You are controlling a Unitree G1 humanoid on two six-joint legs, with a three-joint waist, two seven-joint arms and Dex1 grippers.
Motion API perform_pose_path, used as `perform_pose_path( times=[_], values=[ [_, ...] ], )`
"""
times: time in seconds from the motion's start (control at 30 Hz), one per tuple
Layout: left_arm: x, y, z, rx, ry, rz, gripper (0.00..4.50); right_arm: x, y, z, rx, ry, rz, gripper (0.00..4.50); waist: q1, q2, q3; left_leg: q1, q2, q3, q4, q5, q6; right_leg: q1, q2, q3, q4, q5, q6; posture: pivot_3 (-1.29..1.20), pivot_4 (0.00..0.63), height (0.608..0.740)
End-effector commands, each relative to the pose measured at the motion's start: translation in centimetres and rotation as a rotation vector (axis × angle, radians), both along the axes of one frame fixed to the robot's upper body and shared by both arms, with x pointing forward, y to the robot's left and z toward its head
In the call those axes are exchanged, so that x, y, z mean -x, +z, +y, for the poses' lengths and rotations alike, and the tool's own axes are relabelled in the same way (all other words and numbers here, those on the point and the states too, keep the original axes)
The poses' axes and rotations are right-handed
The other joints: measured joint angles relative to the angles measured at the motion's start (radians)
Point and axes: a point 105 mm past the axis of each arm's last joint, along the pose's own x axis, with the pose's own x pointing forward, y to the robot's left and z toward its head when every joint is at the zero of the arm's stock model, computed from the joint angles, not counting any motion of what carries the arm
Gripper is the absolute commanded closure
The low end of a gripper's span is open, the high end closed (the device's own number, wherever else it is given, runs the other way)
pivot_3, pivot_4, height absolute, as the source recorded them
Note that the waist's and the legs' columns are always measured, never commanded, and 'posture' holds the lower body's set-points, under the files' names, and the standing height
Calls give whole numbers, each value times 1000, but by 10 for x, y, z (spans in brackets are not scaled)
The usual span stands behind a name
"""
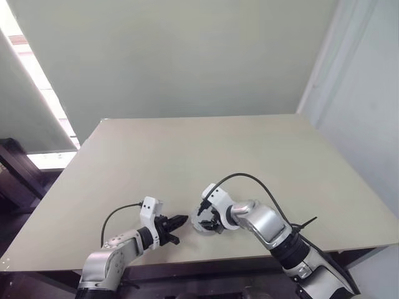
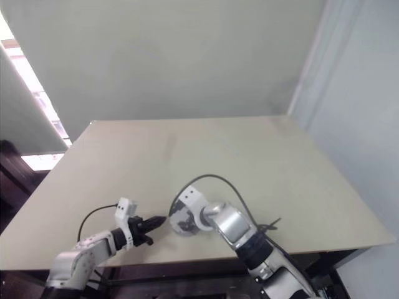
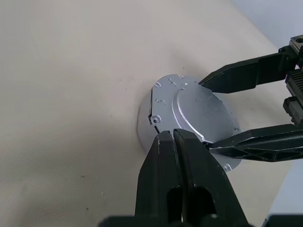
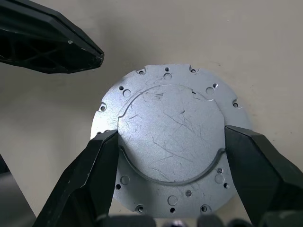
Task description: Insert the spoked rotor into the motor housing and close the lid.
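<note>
The motor housing (image 4: pixel 168 120) lies near the table's front edge as a round silver puck (image 3: pixel 189 111). It shows a flat face with small holes around its rim and a raised round plate in the middle. My right gripper (image 4: pixel 170 135) points down over it, its fingers (image 4: pixel 102 161) pressed against opposite sides of the raised plate. My left gripper (image 3: pixel 173 135) is shut with nothing in it, its tip just off the housing's rim on the left (image 1: pixel 181 221). The spoked rotor is out of view, and the lid is on the housing.
The beige table (image 1: pixel 199 156) stretches far behind the housing with nothing on it. Its front edge runs close below both grippers. A pale wall stands behind the table, and a bright window strip lies at the far left.
</note>
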Motion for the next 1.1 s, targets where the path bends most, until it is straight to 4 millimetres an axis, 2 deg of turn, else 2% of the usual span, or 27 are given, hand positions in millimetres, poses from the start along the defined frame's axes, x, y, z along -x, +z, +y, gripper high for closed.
perform_pose_path(
  times=[0.03, 0.4, 0.67, 0.8, 1.1],
  values=[
    [-6, 9, -2, -3, -3, -50, 4500, -2, -17, -17, 87, -66, 41, 1293, 0, 0, 0, 0, 0, 0, 0, 0, 0, 0, 0, 0, 0, 0, 0, 0, 0, 740],
    [-7, 7, -4, 5, -1, -52, 4500, 0, -21, -16, 83, -104, 72, 1293, -3, 2, -2, 2, 0, 0, 0, 0, 0, 1, 0, 0, 0, 0, 0, 0, 0, 740],
    [-5, 7, 8, -29, -22, -53, 4500, 1, -27, -21, 147, -79, 50, 1293, -3, 4, -3, 2, 0, 0, 0, 0, 0, 1, 0, 0, 0, 0, 0, 0, 0, 740],
    [0, 5, 17, -97, -68, -56, 4500, 2, -27, -21, 148, -74, 54, 1293, -3, 6, -4, 3, 0, 0, -1, 0, 0, 1, 0, 0, 0, 0, 0, 0, 0, 740],
    [10, 2, 7, -172, -235, -118, 4500, 4, -29, -20, 144, -63, 63, 1293, -3, 7, -4, 3, 0, 0, -1, 0, 0, 1, -1, 0, -1, 0, 0, 0, 0, 740]
  ],
)
